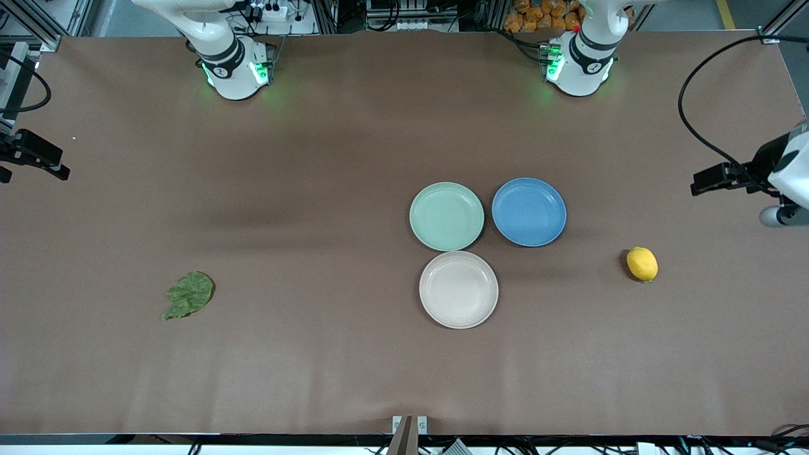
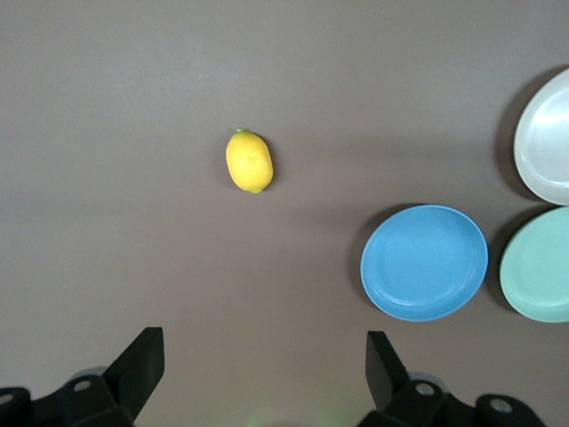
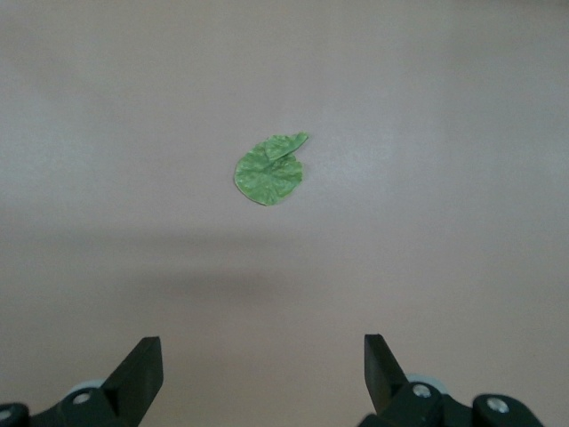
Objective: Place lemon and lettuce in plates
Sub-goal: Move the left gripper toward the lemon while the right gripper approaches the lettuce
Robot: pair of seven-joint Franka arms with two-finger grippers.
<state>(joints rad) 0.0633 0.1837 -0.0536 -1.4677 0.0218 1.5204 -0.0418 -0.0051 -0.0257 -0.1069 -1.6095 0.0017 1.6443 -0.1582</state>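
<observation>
The yellow lemon (image 1: 642,263) (image 2: 249,161) lies on the brown table toward the left arm's end. The dark green lettuce (image 1: 188,294) (image 3: 270,172) lies flat toward the right arm's end. Near the middle are the mint green plate (image 1: 446,216) (image 2: 542,267) and, nearer the front camera, the beige plate (image 1: 459,289) (image 2: 547,151); both hold nothing. My left gripper (image 2: 265,342) hangs open high over the table's end near the lemon. My right gripper (image 3: 263,349) hangs open high over the other end, apart from the lettuce.
A blue plate (image 1: 529,212) (image 2: 424,262) sits beside the mint one, toward the left arm's end. Both arm bases (image 1: 234,66) (image 1: 578,63) stand along the table's edge farthest from the front camera. A black cable (image 1: 695,114) loops above the left arm's end.
</observation>
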